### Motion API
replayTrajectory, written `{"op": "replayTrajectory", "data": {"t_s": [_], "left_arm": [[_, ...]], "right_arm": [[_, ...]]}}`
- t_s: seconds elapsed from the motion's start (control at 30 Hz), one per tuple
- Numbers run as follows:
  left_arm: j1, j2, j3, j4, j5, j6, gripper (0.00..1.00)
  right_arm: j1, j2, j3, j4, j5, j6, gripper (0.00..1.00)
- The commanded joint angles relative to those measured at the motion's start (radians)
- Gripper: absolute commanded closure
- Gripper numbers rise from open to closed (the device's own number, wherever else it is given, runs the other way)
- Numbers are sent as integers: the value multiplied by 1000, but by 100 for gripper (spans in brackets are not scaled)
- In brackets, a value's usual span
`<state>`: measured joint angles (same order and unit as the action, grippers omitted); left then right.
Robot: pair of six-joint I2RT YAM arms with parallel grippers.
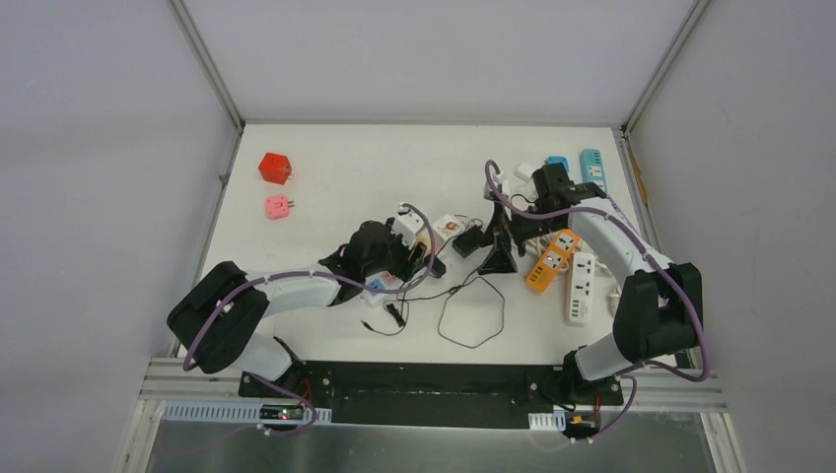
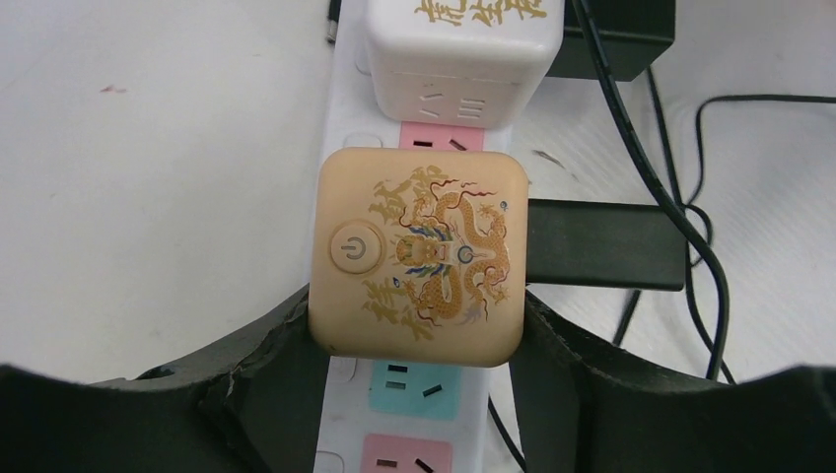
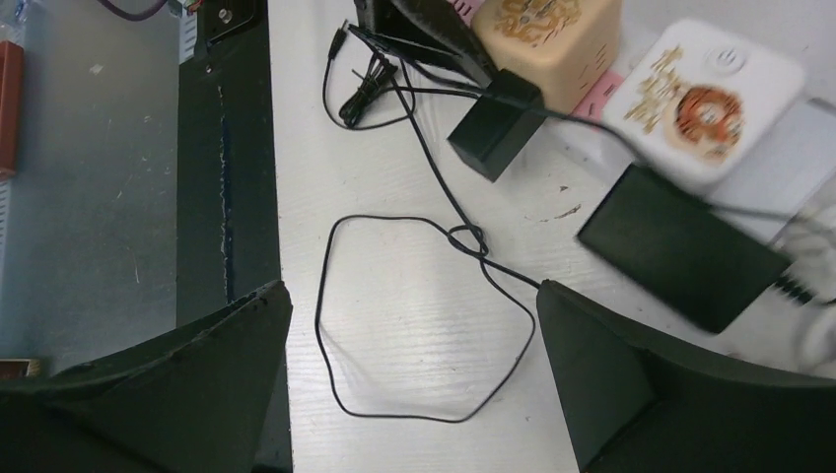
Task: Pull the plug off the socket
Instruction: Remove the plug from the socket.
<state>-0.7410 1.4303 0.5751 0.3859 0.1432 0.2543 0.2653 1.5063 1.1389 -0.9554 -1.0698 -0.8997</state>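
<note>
A tan cube plug with a gold dragon print sits in a white power strip with pink and teal sockets. My left gripper is shut on the plug's lower corners, one finger on each side. A white cube plug sits in the same strip just beyond it. In the top view the left gripper is at the table's middle. My right gripper is open and empty above a black cable loop. The tan plug also shows in the right wrist view.
A small black adapter and a larger black adapter stick out beside the strip. Orange and white power strips lie at the right. A red cube and a pink cube lie far left.
</note>
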Motion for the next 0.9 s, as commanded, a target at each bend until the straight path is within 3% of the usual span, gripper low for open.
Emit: {"op": "replayTrajectory", "data": {"t_s": [0.0,0.4,0.6,0.7,0.87], "left_arm": [[9,24,4,120,-259,-234,100],[-25,93,15,152,-304,-386,100],[-23,74,-3,131,-253,-430,100],[-24,60,-19,129,-246,-456,100],[-24,66,-12,108,-212,-498,100]], "right_arm": [[8,11,16,94,-21,76,0],[89,11,-95,486,137,409,1],[144,48,-93,610,152,426,1],[146,103,-68,686,240,668,8],[163,158,-70,739,248,740,11]]}}
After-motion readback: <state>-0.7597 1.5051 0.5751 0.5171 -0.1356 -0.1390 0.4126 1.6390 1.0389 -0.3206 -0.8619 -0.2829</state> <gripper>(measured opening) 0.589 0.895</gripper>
